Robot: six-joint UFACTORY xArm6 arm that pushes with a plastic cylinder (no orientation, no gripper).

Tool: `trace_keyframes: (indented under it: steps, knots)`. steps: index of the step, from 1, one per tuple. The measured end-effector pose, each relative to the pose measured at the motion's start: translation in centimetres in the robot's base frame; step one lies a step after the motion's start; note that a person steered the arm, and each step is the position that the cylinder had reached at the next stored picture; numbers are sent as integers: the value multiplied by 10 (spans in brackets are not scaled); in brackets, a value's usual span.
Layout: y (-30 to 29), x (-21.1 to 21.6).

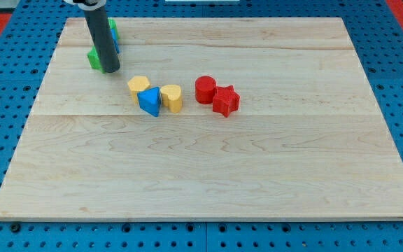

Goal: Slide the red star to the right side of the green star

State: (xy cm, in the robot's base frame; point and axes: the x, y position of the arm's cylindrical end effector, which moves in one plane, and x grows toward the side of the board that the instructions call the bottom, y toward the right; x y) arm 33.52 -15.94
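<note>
Inspection finds my tip (pixel 110 69) standing at the board's upper left, touching or just beside a green block (pixel 94 59) whose shape is partly hidden by the rod; a further green piece (pixel 112 28) and a sliver of blue (pixel 116 43) show behind it, so which one is the green star cannot be told. The arm carries no jaws, only the plain rod. The red star (pixel 225 100) lies mid-board, touching a red cylinder (pixel 205 89) on its left. Risk, in my judgement: a leftward push would drive the cylinder ahead and strike the yellow-blue cluster. Count: two red, two yellow (pixel 138 85) (pixel 171 97), one blue triangular block (pixel 150 101), two green, one hidden blue
</note>
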Motion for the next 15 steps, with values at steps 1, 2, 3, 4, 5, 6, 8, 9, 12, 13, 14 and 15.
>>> trace_keyframes:
  steps: [1,2,3,4,5,6,8,9,12,13,14,15]
  knots:
    - [111,-9]
    - [212,-9]
    - [229,39]
    - [229,94]
    - [213,112]
    - [170,107]
    - [128,74]
    - [119,57]
    - [188,21]
    - [149,11]
    - [85,11]
    - [69,12]
